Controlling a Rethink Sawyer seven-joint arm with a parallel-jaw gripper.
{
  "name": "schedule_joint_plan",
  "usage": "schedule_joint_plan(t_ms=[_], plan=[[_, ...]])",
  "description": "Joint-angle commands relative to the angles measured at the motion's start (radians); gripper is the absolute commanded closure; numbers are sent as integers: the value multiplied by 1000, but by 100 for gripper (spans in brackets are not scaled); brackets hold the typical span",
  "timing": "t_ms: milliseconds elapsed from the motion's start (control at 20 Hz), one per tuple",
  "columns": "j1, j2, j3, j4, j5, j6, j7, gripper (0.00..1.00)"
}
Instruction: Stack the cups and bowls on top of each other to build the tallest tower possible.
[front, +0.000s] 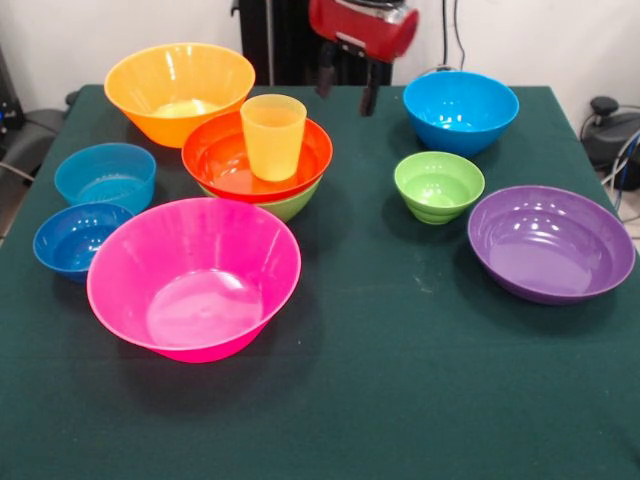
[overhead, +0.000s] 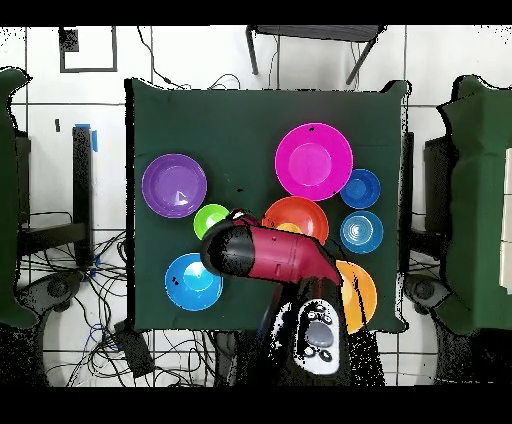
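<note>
Tower: green bowl (front: 292, 205) under red-orange bowl (front: 256, 156), with the yellow cup (front: 273, 136) upright inside; three pieces up.
Left loose: small green bowl (front: 438, 185) right of the tower, purple bowl (front: 551, 243) beyond it, blue bowl (front: 460, 110), orange bowl (front: 180, 92) behind the tower, pink bowl (front: 194, 277) in front, two blue ones at its left.
Claw (front: 347, 80): raised to the right of the tower, two fingers apart, holding nothing.
Worktop (front: 400, 380): dark green.
Front view: cup height, claw fingers.
Overhead view: arm (overhead: 265, 253) hides part of the tower; claw unseen.
</note>
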Motion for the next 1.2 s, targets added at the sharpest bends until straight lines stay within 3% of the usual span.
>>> schedule_joint_plan(t_ms=[50, 300, 600, 1200], plan=[[67, 121, 33, -41, 95, -77, 252, 0], [135, 152, -20, -60, 183, -82, 307, 0], [203, 263, -92, -134, 264, -132, 348, 0], [217, 283, -107, -199, 349, -79, 337, 0]])
